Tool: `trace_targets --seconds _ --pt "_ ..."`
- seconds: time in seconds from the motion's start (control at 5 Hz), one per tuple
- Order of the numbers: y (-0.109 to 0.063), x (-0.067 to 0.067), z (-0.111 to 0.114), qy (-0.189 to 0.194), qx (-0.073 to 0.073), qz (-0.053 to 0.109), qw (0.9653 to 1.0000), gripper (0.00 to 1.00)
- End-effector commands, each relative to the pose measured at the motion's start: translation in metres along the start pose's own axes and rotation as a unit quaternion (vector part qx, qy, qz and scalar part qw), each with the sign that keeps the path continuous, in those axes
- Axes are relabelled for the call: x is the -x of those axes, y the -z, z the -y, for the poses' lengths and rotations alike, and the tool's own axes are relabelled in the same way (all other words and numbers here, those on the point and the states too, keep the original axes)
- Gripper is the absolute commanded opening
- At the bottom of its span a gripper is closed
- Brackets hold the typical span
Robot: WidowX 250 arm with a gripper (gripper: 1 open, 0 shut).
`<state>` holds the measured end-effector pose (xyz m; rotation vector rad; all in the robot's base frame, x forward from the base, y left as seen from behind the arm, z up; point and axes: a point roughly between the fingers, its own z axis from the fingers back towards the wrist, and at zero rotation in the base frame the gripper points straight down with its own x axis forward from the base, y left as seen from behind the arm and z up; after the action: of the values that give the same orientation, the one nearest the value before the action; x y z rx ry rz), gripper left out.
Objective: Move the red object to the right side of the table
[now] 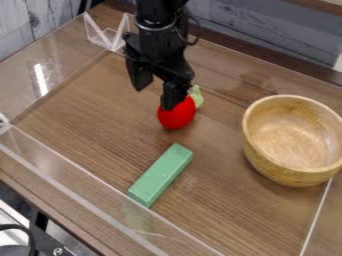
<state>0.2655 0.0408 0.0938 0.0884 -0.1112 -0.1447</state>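
The red object (pixel 175 115) sits on the wood-grain surface (pixel 80 110) around its middle, a pale green tip showing at its upper right. The black claw (pixel 155 88) hangs above its far-left side, fingers apart and gripping nothing; one finger overlaps the object's upper edge in this view, so whether they touch is unclear. To the right stands a wooden bowl (pixel 293 138), apart from the object. A flat green block (pixel 162 173) lies nearer and slightly left. Low clear walls (pixel 60 150) edge the surface, hard to trace against glare.
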Motion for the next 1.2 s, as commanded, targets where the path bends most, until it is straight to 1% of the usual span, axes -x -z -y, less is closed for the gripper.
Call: trace_targets --seconds 0.0,0.2,0.6,0.8,1.0 --pt "-0.009 -0.016 0.001 -0.019 -0.016 0.037 0.9990 1.00" --pt "0.002 -0.018 0.006 -0.032 -0.018 0.034 0.9988 1.00" --pt "0.019 -0.017 0.005 -0.033 -0.018 0.032 0.9988 1.00" --pt "0.020 -0.025 0.001 -0.059 0.002 0.042 0.9974 1.00" --pt "0.010 -0.033 -0.010 -0.100 0.017 0.052 0.9935 1.00"
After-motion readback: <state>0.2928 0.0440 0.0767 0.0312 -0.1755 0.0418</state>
